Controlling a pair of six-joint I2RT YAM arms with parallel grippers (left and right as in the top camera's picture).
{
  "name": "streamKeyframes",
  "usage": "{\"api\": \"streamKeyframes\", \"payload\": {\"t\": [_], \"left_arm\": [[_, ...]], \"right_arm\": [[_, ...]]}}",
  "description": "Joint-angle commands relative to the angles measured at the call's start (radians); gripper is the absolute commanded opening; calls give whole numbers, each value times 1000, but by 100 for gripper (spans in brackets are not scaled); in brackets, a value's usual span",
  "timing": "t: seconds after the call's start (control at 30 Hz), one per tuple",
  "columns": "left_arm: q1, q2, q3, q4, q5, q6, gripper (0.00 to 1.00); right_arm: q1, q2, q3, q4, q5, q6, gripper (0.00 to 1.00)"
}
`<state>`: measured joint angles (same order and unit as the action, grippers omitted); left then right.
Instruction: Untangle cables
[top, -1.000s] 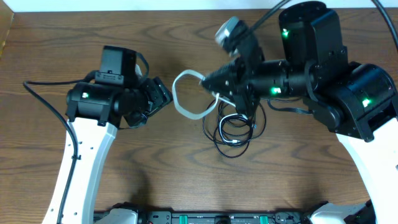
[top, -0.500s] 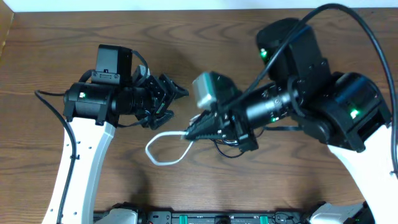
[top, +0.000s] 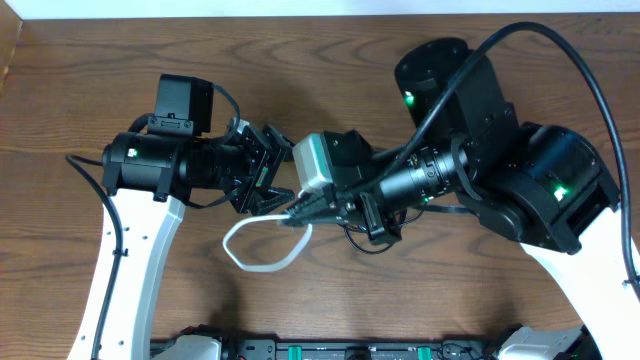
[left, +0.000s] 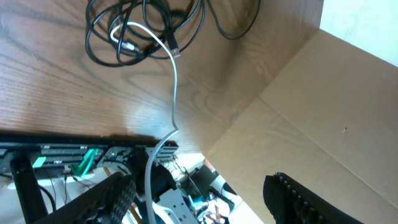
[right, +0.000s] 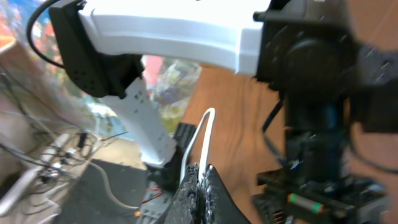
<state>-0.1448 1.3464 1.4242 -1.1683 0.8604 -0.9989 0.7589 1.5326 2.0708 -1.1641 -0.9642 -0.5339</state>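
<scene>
1. The white cable (top: 227, 245) hangs in a loose loop above the brown table (top: 330, 60), near the front and a bit left of the middle.
2. One part of the loop is held up by the right pincer (top: 298, 213).
3. In the right wrist view, the right pincer (right: 200, 183) is pinched tight on the white cable (right: 210, 112). The loop sticks out well past its tips.
4. In the left wrist view, the white cable (left: 175, 93) runs in a long line away from the pile. Its far end lies in among the black cables (left: 134, 34).
5. The black cables (top: 368, 240) sit in a small tangled bunch on the table. From above, most of the bunch is hidden under the right arm.
6. The left pincer (top: 275, 178) is just behind the white loop and very close to the right pincer.
7. The left pincer (left: 205, 199) is wide apart and holds nothing. The white cable passes between its two fingers without touching them.
</scene>
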Motion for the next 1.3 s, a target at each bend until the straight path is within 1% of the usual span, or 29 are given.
{"api": "streamKeyframes", "payload": {"t": [0.0,0.17,0.43,0.6,0.7,0.73,0.83,0.93,0.97,1.03,1.17,1.23,1.27], "left_arm": [[0,6,0,-10,30,-5,72],[-40,6,0,-10,30,-5,72],[-103,6,0,-8,31,-10,70],[-105,6,0,-9,34,-9,55],[-105,6,0,-9,34,-9,38],[-105,6,0,-9,34,-9,36],[-105,6,0,-9,33,-9,25],[-105,6,0,-9,22,-9,9],[-105,6,0,-8,0,-9,8],[-105,6,0,-9,-93,-8,8],[-105,6,0,-29,-395,-8,8],[-105,6,0,-50,-495,-8,8],[-105,6,0,-55,-521,-2,7]], "right_arm": [[6,-1,1,41,9,2,1],[7,-1,1,109,12,21,1],[7,-1,1,117,35,24,1],[7,-1,1,113,43,29,1],[7,-1,1,113,42,48,1],[7,-1,1,112,43,50,1],[7,-1,1,113,43,66,1],[7,-1,1,112,43,68,1],[7,-1,1,112,44,77,1],[7,-1,1,113,64,113,1],[6,-1,1,113,177,255,1],[6,-1,1,106,262,343,2],[6,-1,1,101,303,376,4]]}}
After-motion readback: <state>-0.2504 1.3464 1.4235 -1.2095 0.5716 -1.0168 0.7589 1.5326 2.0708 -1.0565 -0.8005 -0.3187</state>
